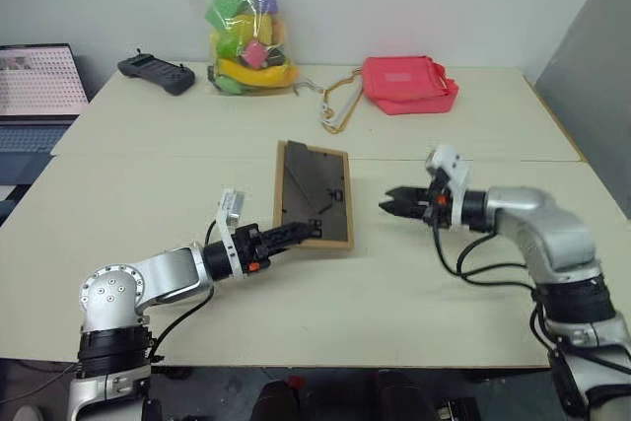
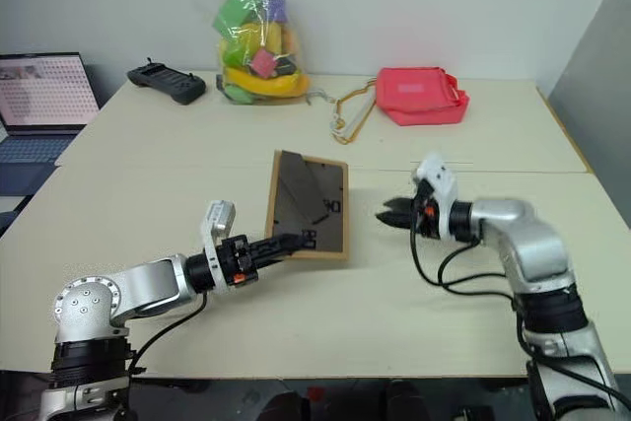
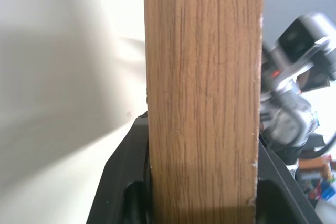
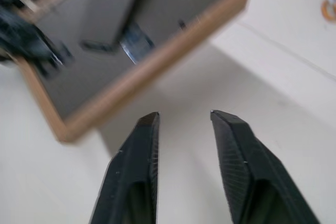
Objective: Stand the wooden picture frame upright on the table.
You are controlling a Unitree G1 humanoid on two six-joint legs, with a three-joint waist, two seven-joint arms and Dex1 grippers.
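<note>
The wooden picture frame (image 1: 314, 194) is at the middle of the table (image 1: 444, 293), tilted, with its dark back and fold-out stand facing me. My left gripper (image 1: 298, 233) is shut on the frame's near edge; in the left wrist view its black fingers (image 3: 119, 182) clamp the light wood border (image 3: 205, 103). My right gripper (image 1: 389, 202) hovers open just right of the frame, not touching it. Its two fingertips (image 4: 149, 121) point at the frame's right side, and a shadow lies on the table below the frame.
Along the far edge are a clear bag of coloured toys (image 1: 246, 41), a red pouch (image 1: 406, 84), a white cord (image 1: 335, 110) and a black controller (image 1: 156, 73). A laptop (image 1: 39, 86) stands at the far left. A seam (image 1: 148, 157) crosses the table.
</note>
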